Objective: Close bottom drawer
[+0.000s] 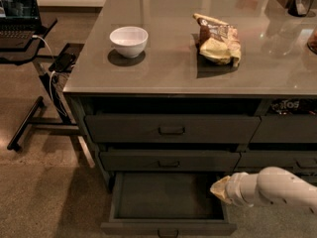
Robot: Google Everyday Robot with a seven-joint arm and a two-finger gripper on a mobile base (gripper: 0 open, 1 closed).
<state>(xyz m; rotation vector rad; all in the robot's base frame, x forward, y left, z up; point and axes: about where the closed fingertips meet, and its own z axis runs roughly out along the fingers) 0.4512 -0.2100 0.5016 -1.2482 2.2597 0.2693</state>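
Note:
The bottom drawer [168,227] is the lowest of three dark grey drawers under the counter. It stands pulled out toward me, its shallow bare interior showing and its small pull at the frame's bottom edge. My white arm reaches in from the right. The gripper [220,190] sits at the drawer's right rear corner, just above its right side wall, wrapped in a tan cover. The two drawers above it, the top one [171,129] and the middle one [168,161], are shut.
On the grey countertop [168,78] stand a white bowl [129,40] and a crumpled snack bag [218,44]. A black laptop stand [34,83] with cables is at the left. The right-hand drawer column [285,133] adjoins. Speckled floor lies to the left.

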